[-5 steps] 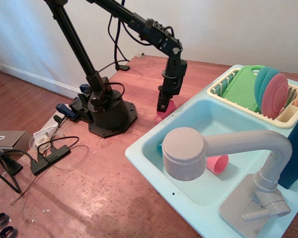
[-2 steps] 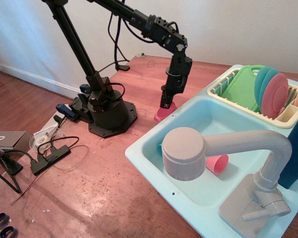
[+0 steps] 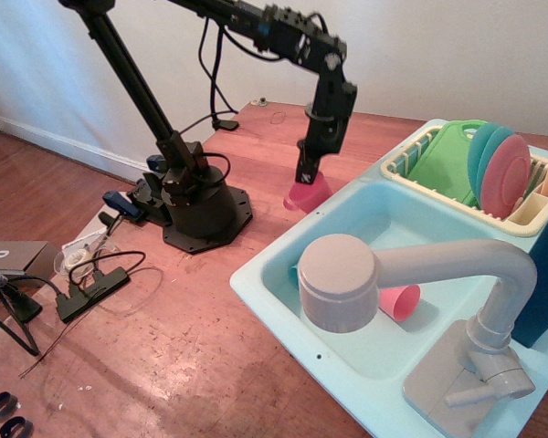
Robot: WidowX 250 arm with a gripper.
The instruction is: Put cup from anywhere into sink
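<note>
The bright pink cup (image 3: 309,194) hangs tilted just above the wooden table, right beside the far left corner of the pale turquoise sink (image 3: 261,279). My gripper (image 3: 305,175) points straight down and is shut on the cup's upper edge. The cup's handle does not show. The cup is still outside the basin, left of its rim.
A salmon-pink tapered cup (image 3: 400,301) lies on its side in the basin, partly behind the grey-beige faucet (image 3: 342,282). A cream dish rack (image 3: 411,162) with plates and a green board stands at the sink's far side. The arm's black base (image 3: 194,205) and cables lie to the left.
The gripper has risen and shifted slightly right, and the pink cup has come up off the table with it and tilted.
</note>
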